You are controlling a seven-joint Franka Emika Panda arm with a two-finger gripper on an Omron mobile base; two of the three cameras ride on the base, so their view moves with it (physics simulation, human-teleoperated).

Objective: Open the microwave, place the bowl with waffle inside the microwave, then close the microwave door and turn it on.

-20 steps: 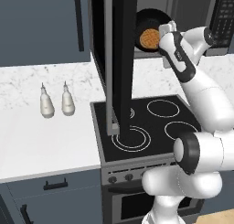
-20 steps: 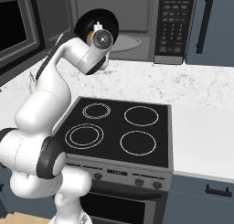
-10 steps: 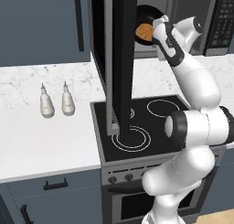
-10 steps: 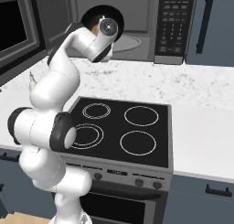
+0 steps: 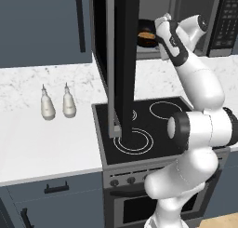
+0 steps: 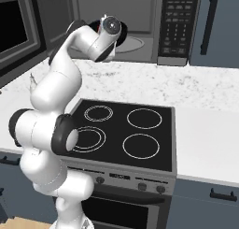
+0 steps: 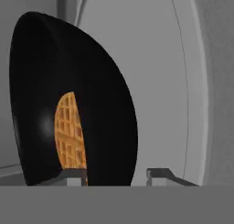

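The microwave (image 6: 173, 25) stands open, and its door (image 5: 125, 59) swings out toward me over the stovetop. Inside the grey cavity lies the black bowl (image 5: 144, 29) with the golden waffle (image 5: 147, 35) in it. In the hand view the bowl (image 7: 100, 95) looms close and appears tilted, the waffle (image 7: 68, 131) low inside it. My gripper (image 7: 116, 175) is open, its fingertips (image 7: 157, 174) either side of the bowl's near rim with a gap. The hand reaches into the cavity at the bowl's right in the left base view, gripper (image 5: 158, 39).
The pale turntable plate (image 7: 155, 81) lies under the bowl. Two white bottles (image 5: 46, 106) (image 5: 69, 103) stand on the left counter. Below the microwave lies the black stovetop (image 6: 126, 132). A blue-grey cabinet door (image 6: 212, 22) is right of the button panel.
The arm has pushed the bowl deeper into the cavity. The fingers, shut on the rim before, have parted.
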